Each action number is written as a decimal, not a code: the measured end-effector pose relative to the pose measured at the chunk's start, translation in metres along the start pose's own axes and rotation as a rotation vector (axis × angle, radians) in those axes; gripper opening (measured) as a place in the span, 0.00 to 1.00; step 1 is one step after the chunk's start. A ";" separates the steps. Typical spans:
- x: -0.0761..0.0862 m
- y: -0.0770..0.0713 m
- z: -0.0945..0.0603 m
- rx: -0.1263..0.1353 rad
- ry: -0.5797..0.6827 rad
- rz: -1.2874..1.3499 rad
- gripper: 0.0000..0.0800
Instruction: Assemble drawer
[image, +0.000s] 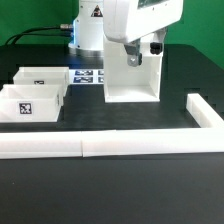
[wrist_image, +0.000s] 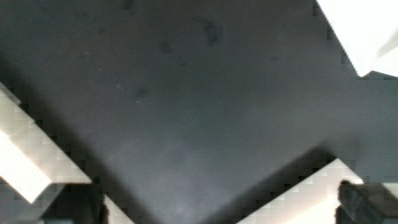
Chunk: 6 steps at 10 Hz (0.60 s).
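The tall white box shell (image: 132, 78) stands upright on the black table in the middle of the exterior view. Two white knobbed trays with square markers lie at the exterior view's left, one behind (image: 42, 77) and one in front (image: 30, 106). My gripper (image: 133, 57) hangs at the shell's upper part. In the wrist view the dark fingertips (wrist_image: 365, 203) sit in the two corners, far apart, with black table and white edges between them. White part edges (wrist_image: 294, 188) show beside them; I cannot tell which part they belong to. The gripper is open and holds nothing.
The marker board (image: 88, 76) lies flat between the trays and the shell. A long low white border wall (image: 100, 148) runs along the front and turns back at the exterior view's right (image: 205, 113). The robot base stands behind the shell.
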<state>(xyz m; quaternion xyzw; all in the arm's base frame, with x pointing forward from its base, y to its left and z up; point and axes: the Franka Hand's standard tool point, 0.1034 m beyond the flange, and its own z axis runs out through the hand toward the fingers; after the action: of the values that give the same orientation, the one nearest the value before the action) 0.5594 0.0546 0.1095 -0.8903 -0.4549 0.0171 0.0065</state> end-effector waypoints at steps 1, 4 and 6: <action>0.000 0.000 0.000 0.000 0.000 0.000 0.81; 0.000 0.000 0.000 0.000 0.000 0.000 0.81; 0.000 0.000 0.000 0.000 0.000 0.001 0.81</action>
<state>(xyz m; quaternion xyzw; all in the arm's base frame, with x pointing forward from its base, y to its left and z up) 0.5590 0.0546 0.1094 -0.8905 -0.4547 0.0172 0.0065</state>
